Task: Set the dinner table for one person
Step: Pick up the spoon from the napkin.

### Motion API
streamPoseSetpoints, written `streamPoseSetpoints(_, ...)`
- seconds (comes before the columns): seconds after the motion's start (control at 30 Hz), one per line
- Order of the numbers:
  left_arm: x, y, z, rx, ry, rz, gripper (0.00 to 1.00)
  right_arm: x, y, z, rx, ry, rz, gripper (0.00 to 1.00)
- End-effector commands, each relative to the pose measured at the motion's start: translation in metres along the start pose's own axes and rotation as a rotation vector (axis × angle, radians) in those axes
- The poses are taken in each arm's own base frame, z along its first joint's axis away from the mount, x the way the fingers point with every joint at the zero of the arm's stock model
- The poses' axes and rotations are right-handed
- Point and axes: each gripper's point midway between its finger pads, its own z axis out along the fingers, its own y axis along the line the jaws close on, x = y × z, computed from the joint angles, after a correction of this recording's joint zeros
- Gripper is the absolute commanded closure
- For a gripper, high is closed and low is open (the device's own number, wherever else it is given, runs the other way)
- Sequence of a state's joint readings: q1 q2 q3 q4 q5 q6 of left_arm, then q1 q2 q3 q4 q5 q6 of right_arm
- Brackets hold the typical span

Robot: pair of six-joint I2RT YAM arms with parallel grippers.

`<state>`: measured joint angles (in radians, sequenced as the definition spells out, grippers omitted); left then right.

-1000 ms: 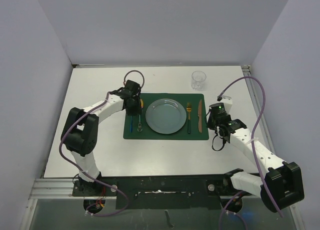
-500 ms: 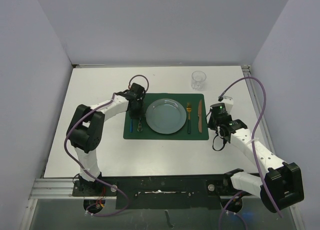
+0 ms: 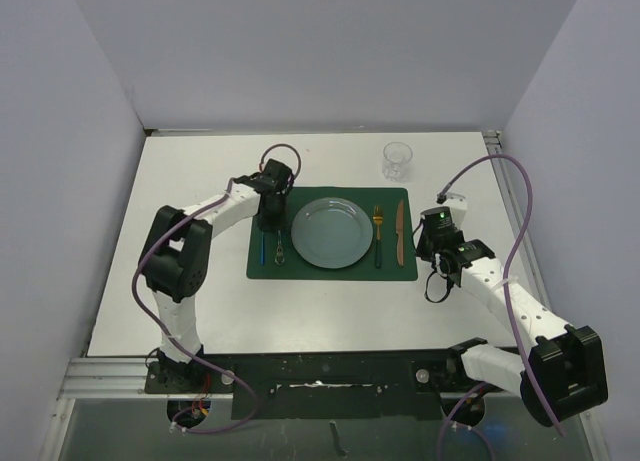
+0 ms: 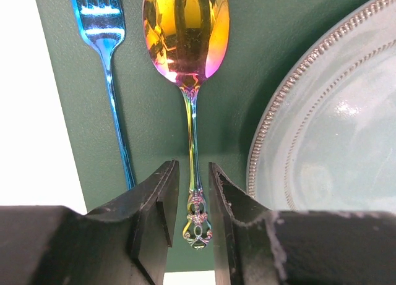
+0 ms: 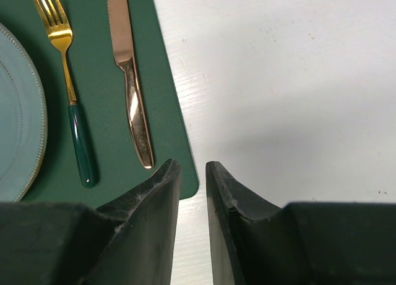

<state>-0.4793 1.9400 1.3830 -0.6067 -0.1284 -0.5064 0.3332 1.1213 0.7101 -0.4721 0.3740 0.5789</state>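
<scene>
We see the dinner table point(image 3: 200, 301), a large matte white tabletop with metal rail edging, lying under everything. A dark green rectangular placemat point(image 4: 247, 50) sits around its middle. On the mat, the round pale blue-grey plate with a beaded rim point(image 4: 334, 143) has a metallic blue fork point(image 4: 100, 16) and an iridescent gold-pink spoon point(image 4: 185, 44) on one side. A gold fork with a dark green handle point(image 5: 82, 146) and a copper-coloured knife point(image 5: 133, 106) lie on the other side. A clear drinking glass point(image 3: 397, 160) stands on the bare table beyond the mat's far right corner.

The left gripper point(image 4: 190, 167) straddles the ornate end of the spoon's handle. Its jaws are narrowly parted with a sliver of mat showing on each side, so we judge it is not pinching the spoon. We cannot tell whether the fingers rest on the mat. The right gripper point(image 5: 193, 167) is slightly parted and empty, above the mat's corner just beside the knife's handle end.

Our main worry is the spoon. Any sideways drift of the left arm while the handle is between the fingers would swing it against the blue fork or the plate rim. The handle end also lies close to the mat's edge, so a drag along its length could push it onto the table. A careless sweep by the right gripper could catch the mat corner and shift the whole setting
</scene>
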Motion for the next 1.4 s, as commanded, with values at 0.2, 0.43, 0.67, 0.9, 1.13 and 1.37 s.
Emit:
streamPoseSetpoints(0.2, -0.002, 0.001, 0.006, -0.029, 0.018, 0.062, 0.78, -0.01, -0.003, -0.002, 0.002, -0.043, 0.009, 0.75)
streamPoseSetpoints(0.43, -0.001, 0.002, 0.009, -0.023, 0.015, 0.071, 0.79, -0.009, -0.003, -0.002, 0.001, -0.043, 0.009, 0.75)
streamPoseSetpoints(0.67, -0.001, 0.002, 0.009, -0.023, 0.012, 0.073, 0.81, -0.011, -0.003, -0.002, 0.0, -0.044, 0.011, 0.75)
streamPoseSetpoints(0.9, 0.007, 0.001, 0.018, -0.018, 0.034, 0.069, 0.86, -0.011, -0.005, -0.004, 0.006, -0.047, 0.011, 0.75)
streamPoseSetpoints(1.13, 0.01, 0.002, 0.02, -0.026, 0.036, 0.056, 1.0, -0.011, -0.007, -0.004, 0.012, -0.047, 0.012, 0.75)
streamPoseSetpoints(1.37, 0.006, 0.007, 0.017, -0.053, 0.013, 0.039, 1.0, -0.01, -0.008, -0.003, 0.015, -0.044, 0.013, 0.75)
